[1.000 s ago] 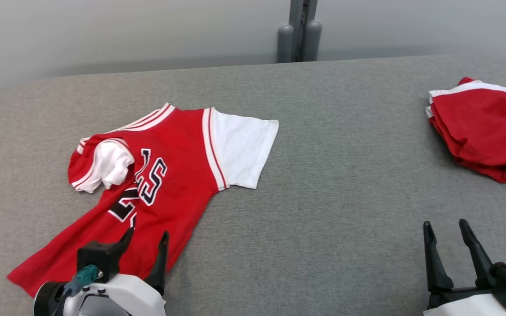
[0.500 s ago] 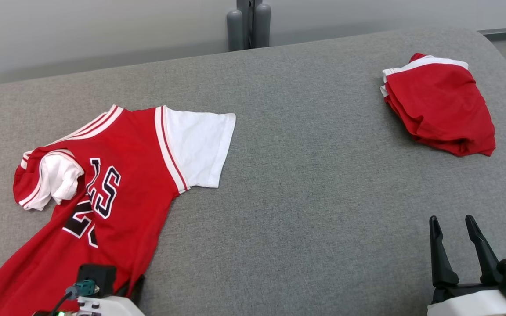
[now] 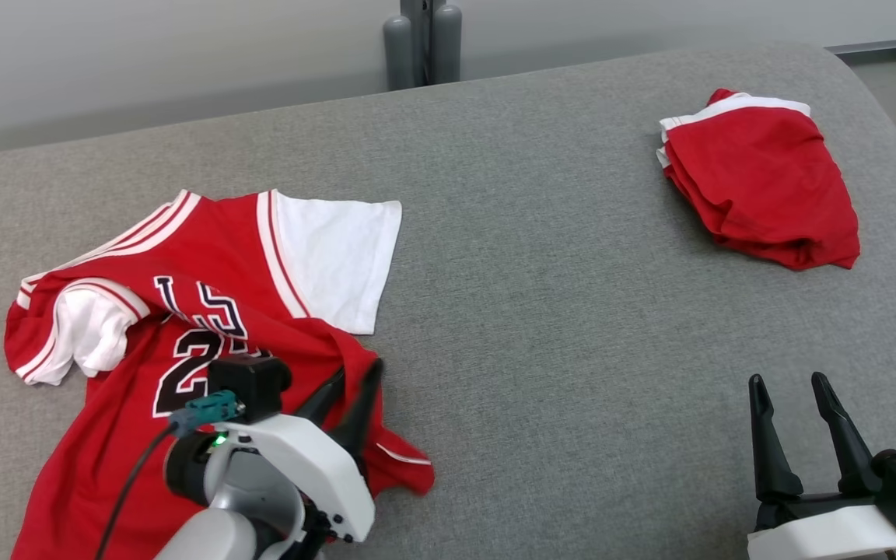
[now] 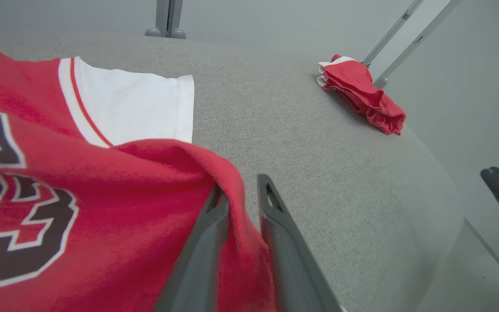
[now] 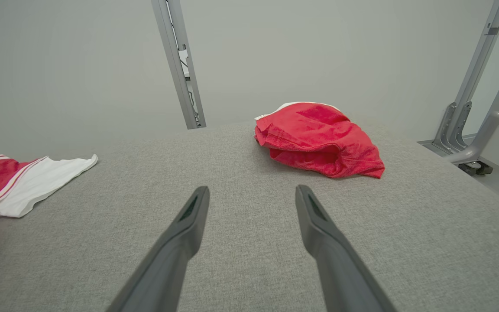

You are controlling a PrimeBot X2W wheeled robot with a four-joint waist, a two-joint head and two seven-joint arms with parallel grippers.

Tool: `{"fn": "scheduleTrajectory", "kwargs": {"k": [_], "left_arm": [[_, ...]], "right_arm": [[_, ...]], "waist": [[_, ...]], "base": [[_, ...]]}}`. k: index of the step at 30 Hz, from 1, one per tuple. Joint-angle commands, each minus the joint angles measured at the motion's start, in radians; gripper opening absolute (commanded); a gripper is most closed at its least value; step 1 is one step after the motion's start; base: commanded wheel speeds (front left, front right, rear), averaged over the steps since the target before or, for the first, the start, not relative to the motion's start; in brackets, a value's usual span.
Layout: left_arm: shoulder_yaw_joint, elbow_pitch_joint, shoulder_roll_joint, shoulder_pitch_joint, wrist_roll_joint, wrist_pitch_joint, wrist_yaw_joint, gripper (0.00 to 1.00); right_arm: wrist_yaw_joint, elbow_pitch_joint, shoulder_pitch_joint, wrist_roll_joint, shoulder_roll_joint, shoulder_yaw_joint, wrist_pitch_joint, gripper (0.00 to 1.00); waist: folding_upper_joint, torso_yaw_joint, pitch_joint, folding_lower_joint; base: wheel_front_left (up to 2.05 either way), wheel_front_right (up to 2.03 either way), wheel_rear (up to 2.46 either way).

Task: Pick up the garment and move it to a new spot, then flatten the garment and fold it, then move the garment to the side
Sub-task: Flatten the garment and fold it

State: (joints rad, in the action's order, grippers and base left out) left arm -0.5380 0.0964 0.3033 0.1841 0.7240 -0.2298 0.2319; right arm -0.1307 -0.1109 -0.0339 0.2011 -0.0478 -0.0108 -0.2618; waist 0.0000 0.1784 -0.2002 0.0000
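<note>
The jersey (image 3: 207, 311) lies at the left of the head view on the grey table (image 3: 557, 327), red side up, its dark number partly creased. One white sleeve is bunched at the far left. The other lies flat, pointing toward the middle of the frame. At the lower left the left gripper (image 3: 356, 372) is nipped nearly shut on a raised fold of the jersey's red side edge. In the left wrist view that fold runs up between the two dark fingers (image 4: 215, 216) and drapes over them. The pale forearm and its cable cover the lower middle of the jersey, so the hem there is hidden. A red corner with a white stripe pokes out just right of the arm. Right of the jersey the table is bare across the middle. A grey post (image 3: 414, 39) stands behind its far edge at top centre. At the upper right a folded red cloth (image 3: 759, 187) with white trim sits near the table's rounded corner, well apart from the jersey. At the lower right the right gripper (image 3: 786, 381) hovers low over bare table with its fingers spread wide and nothing between them. The right wrist view shows them aimed between the jersey's flat sleeve and the cloth.
</note>
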Motion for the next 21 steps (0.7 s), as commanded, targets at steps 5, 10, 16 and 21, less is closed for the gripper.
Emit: {"fn": "scheduleTrajectory", "kwargs": {"k": [5, 10, 16, 21], "left_arm": [[-0.007, -0.093, -0.075, 0.011, 0.025, 0.107, -0.055, 1.0], [0.068, -0.131, -0.077, -0.021, 0.024, 0.213, -0.021, 1.0], [0.072, -0.121, -0.007, -0.095, 0.005, 0.195, -0.005, 1.0], [0.001, -0.011, 0.079, -0.2, -0.011, 0.08, 0.0, 1.0]], "right_arm": [[0.0, -0.005, -0.003, 0.02, -0.005, -0.006, -0.005, 1.0], [0.0, -0.005, -0.009, 0.023, -0.005, -0.015, -0.005, 1.0], [0.0, -0.009, -0.002, 0.016, -0.005, -0.018, -0.005, 1.0], [0.0, -0.007, -0.013, 0.01, -0.005, -0.023, -0.005, 1.0]], "waist": [[0.0, 0.024, -0.007, 0.0], [0.0, 0.02, -0.012, 0.0], [0.0, 0.006, -0.008, 0.0], [0.0, -0.005, 0.002, 0.0]], "base": [[0.0, 0.0, 0.0], [0.0, 0.0, 0.0], [0.0, 0.0, 0.0], [0.0, 0.0, 0.0]]}}
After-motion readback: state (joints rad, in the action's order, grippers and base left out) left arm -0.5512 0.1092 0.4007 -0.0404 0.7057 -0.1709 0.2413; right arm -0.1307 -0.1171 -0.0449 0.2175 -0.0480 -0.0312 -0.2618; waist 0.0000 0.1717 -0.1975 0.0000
